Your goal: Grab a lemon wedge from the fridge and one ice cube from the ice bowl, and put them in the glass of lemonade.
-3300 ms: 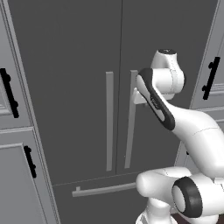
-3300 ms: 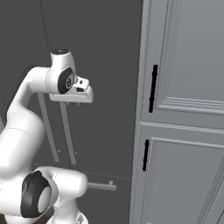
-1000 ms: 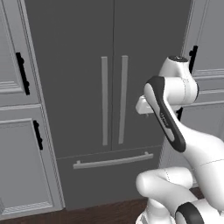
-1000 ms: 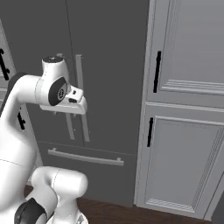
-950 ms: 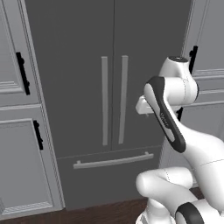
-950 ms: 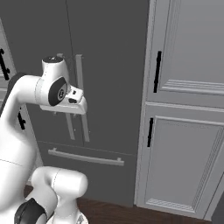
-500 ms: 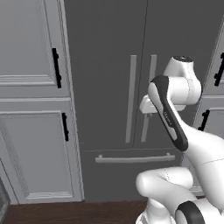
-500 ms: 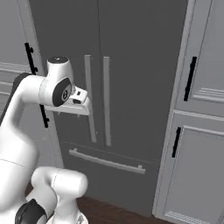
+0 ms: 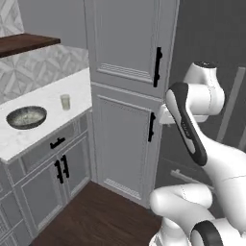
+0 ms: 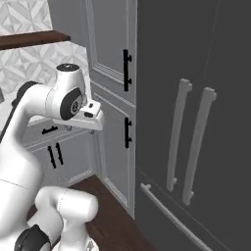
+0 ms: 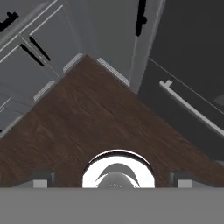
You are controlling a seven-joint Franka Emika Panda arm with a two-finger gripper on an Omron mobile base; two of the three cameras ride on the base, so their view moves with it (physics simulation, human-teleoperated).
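**Arm held up in front of the tall cabinets, bowl and glass on the worktop to the left**

In the left base view the white worktop runs along the left side under a dark wooden shelf. On it sits the ice bowl, wide and shallow with a dark rim and a pale speckled inside. The glass of lemonade stands upright a little farther back and to the right of the bowl, near it but not touching. What lies inside the bowl is too small to make out.

Right of the worktop rise the light grey panelled cabinets with black handles. Right of those stands the fridge, dark grey. In the right base view both of its doors are shut, the two long vertical bar handles side by side, and the horizontal bar of the bottom drawer below them. With the doors closed, the lemon wedge cannot be seen.

The arm is folded high, its wrist held in front of the cabinet doors. The hand points down at the dark wooden floor; the hand view looks straight down at the floorboards, with the cabinet base along the far left and the fridge drawer bar at the right. The hand's fingertips sit far apart at the bottom corners of that view, spread wide with nothing between them.
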